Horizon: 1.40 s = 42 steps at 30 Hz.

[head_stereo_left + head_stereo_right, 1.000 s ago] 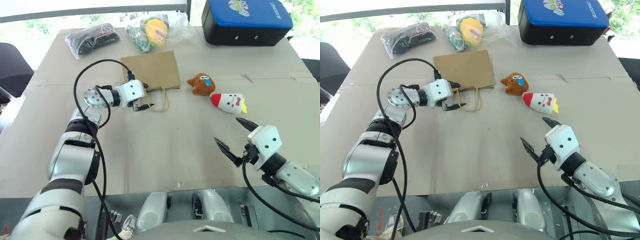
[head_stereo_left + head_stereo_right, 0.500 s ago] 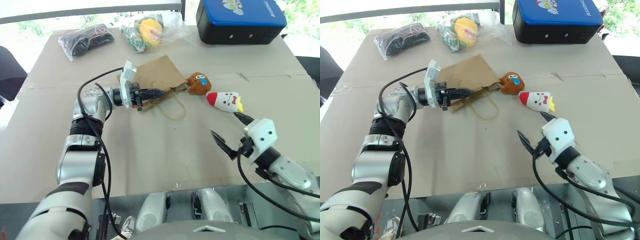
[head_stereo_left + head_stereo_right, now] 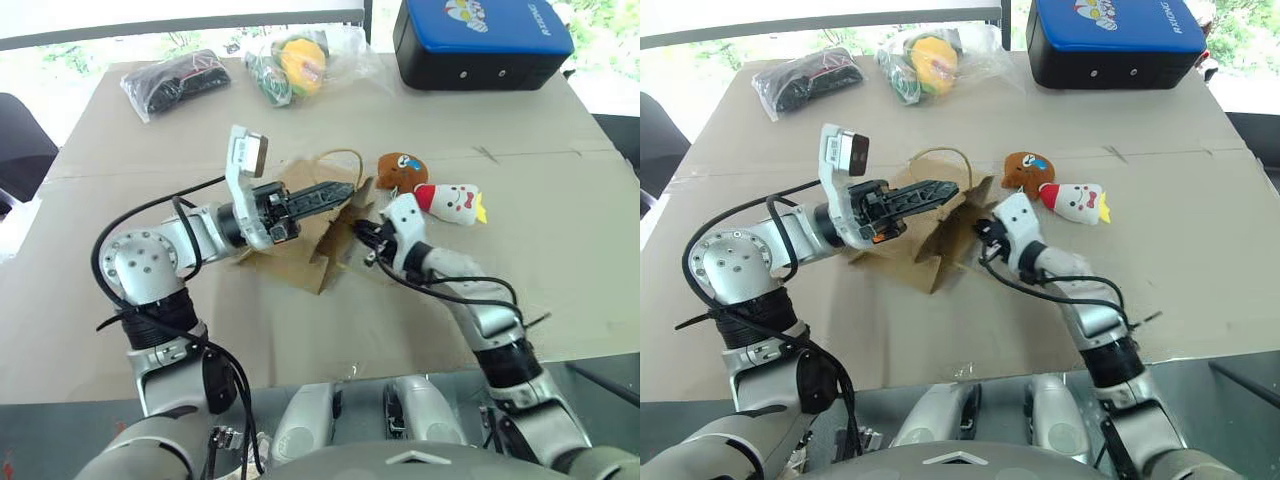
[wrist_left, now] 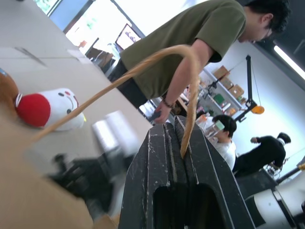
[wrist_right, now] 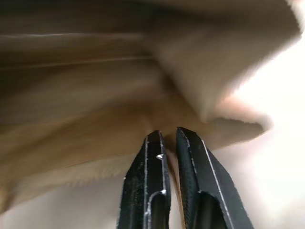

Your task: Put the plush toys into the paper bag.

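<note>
Paper bag (image 3: 320, 235) lifted at mid-surface, mouth toward right gripper (image 3: 368, 240). Left gripper (image 3: 340, 190) clamped on handle loop (image 4: 157, 59); right gripper pinched, apparently on other handle loop (blurred). Plush toys (image 3: 430, 185) lie on surface just beyond mouth, nearest right arm.

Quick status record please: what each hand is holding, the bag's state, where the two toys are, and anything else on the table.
left hand: shut on a loop handle of the paper bag
right hand: shut on the bag's other handle
paper bag: raised off the table, mouth pulled open
brown plush toy: on the table, outside the bag
white plush toy: on the table beside the brown one
far edge: blue-topped case, two clear plastic bags
</note>
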Each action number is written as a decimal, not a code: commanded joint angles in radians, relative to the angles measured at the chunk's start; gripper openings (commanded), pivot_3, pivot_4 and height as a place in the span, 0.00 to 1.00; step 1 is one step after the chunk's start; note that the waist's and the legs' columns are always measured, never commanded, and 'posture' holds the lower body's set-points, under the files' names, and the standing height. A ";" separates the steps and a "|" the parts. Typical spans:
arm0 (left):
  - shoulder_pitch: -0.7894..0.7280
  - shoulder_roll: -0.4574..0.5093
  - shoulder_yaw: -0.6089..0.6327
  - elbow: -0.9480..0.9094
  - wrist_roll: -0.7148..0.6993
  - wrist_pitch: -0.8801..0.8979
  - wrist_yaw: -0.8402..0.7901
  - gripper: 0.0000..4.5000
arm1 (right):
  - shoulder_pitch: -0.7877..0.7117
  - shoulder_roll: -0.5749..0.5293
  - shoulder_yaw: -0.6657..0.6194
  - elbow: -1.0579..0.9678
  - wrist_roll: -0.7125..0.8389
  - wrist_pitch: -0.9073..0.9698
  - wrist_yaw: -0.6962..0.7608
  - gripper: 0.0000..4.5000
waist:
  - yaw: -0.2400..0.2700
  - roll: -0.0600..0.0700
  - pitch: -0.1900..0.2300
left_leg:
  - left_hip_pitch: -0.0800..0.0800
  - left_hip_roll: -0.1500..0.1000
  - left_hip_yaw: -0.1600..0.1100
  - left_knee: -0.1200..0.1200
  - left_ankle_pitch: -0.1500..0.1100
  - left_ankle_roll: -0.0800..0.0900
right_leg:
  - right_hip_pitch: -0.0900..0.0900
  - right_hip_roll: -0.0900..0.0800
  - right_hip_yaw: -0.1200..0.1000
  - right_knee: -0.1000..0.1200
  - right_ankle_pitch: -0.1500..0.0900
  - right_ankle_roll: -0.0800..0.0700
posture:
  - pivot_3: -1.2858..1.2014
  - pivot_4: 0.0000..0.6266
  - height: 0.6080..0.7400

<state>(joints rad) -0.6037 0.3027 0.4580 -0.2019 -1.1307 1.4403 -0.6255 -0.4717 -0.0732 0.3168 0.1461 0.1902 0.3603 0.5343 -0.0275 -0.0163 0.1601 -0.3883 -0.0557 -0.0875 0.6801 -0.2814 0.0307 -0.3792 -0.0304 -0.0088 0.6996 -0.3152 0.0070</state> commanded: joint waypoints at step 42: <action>0.146 0.272 -0.304 -0.074 0.372 -0.766 -0.279 0.00 | 0.040 -0.081 0.018 -0.276 0.025 0.027 0.145 0.02 | -0.001 0.000 0.001 | 0.003 0.000 0.001 -0.011 0.001 -0.002 | -0.002 0.000 0.002 -0.003 0.000 0.000 | 0.52 0.24 1.00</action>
<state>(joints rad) -0.4800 0.5580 0.1156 -0.2090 -0.7269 0.6891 -0.8980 -0.3968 -0.1584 0.3437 -0.1301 0.2017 0.4149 0.6560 -0.0288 -0.0158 0.1606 -0.3854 -0.0557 -0.0868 0.6689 -0.2804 0.0283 -0.3815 -0.0307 -0.0064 0.6963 -0.3152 0.0069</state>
